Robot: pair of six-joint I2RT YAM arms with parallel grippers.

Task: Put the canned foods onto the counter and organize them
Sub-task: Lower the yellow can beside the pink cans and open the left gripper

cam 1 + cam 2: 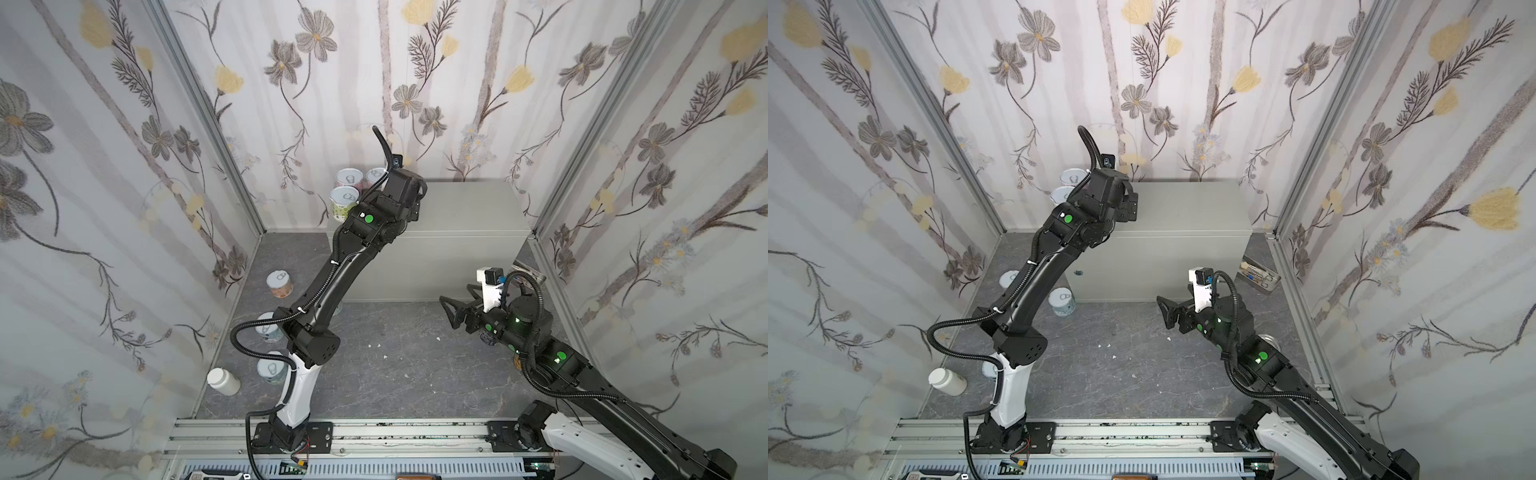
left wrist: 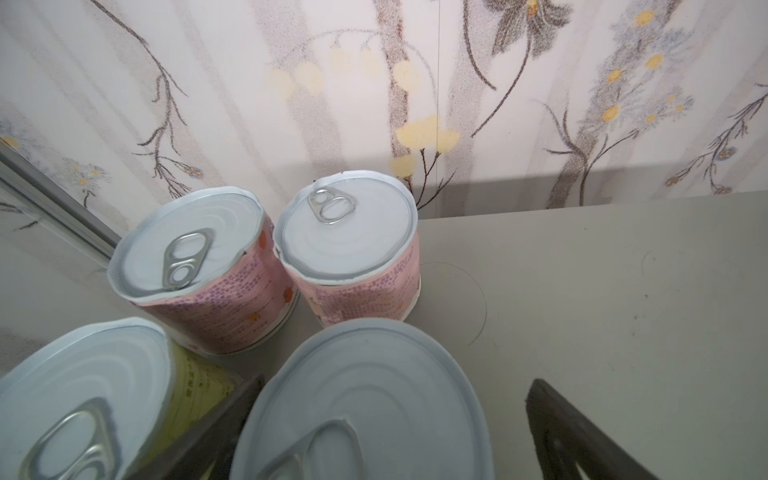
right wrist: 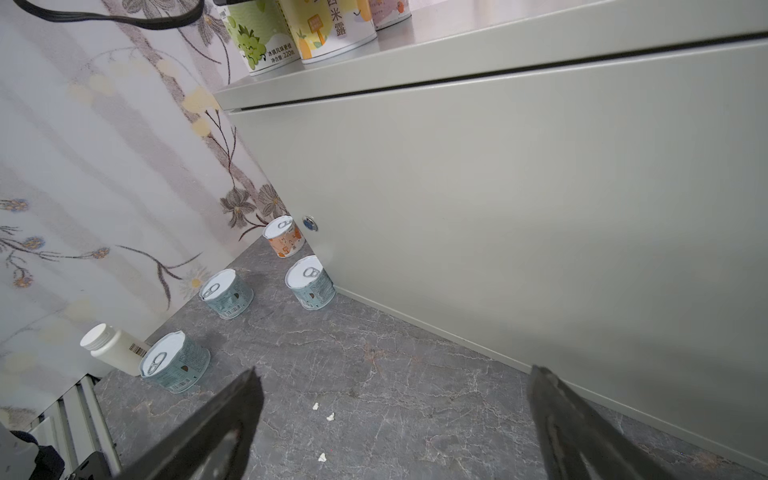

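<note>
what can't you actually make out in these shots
- Left wrist view: the nearest can shows only its lid; its label is hidden below, and the bottom edge cuts it off.
- In a top view, a silver-topped can is mostly covered by the right arm; label unseen.
- In a top view, the utensil tray: contents too small to identify.

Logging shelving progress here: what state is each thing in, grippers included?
Counter: door shut.
Left gripper: open, straddling the yellow can.
Right gripper: open, empty.
Yellow can: upright on the counter.
Green can: upright on the counter.
Pink cans: both upright on the counter.
Orange can: upright on the floor.
Blue cans: all three upright on the floor.
Bottle: standing upright, capped.
</note>
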